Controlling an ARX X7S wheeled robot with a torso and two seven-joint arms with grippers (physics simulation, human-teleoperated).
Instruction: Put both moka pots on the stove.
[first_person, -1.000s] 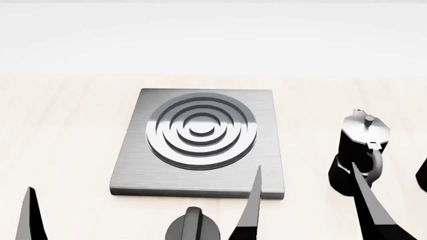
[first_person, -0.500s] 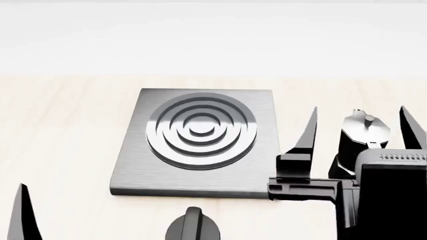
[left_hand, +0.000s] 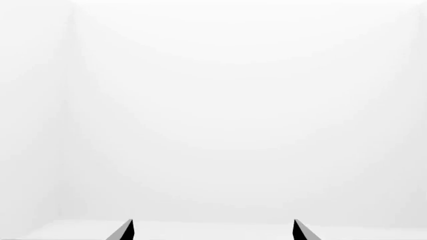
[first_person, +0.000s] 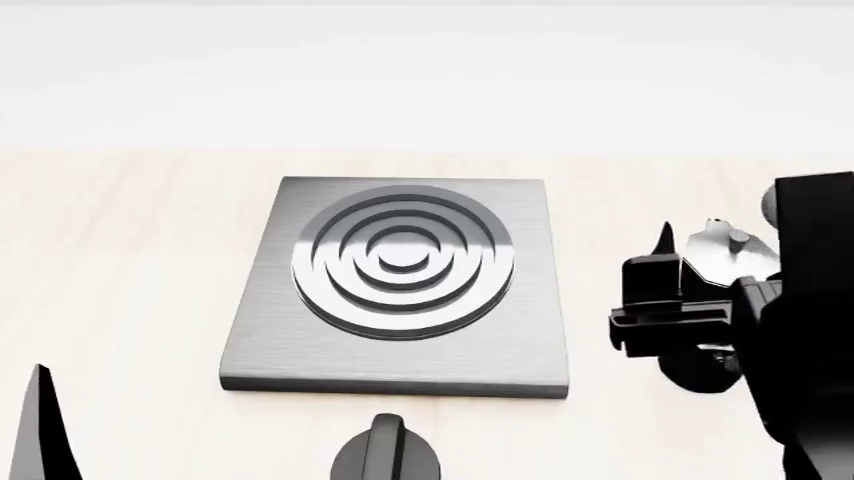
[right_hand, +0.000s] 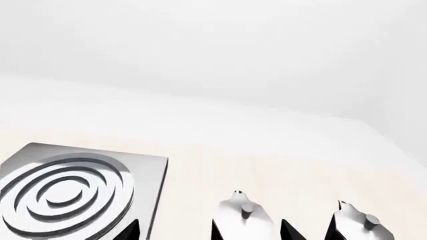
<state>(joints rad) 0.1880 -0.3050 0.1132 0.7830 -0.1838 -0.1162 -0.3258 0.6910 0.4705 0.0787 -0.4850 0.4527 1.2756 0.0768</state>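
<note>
Two moka pots off the stove (first_person: 400, 290), upright on the tabletop (first_person: 134, 250) to its right: first pot (right_hand: 243, 212) nearer the stove, second pot (right_hand: 360, 222) beside it. Right tool (right_hand: 209, 231) released, fingers spread either side of the first pot. Left tool (left_hand: 213, 231) released too, grasping nothing.
</note>
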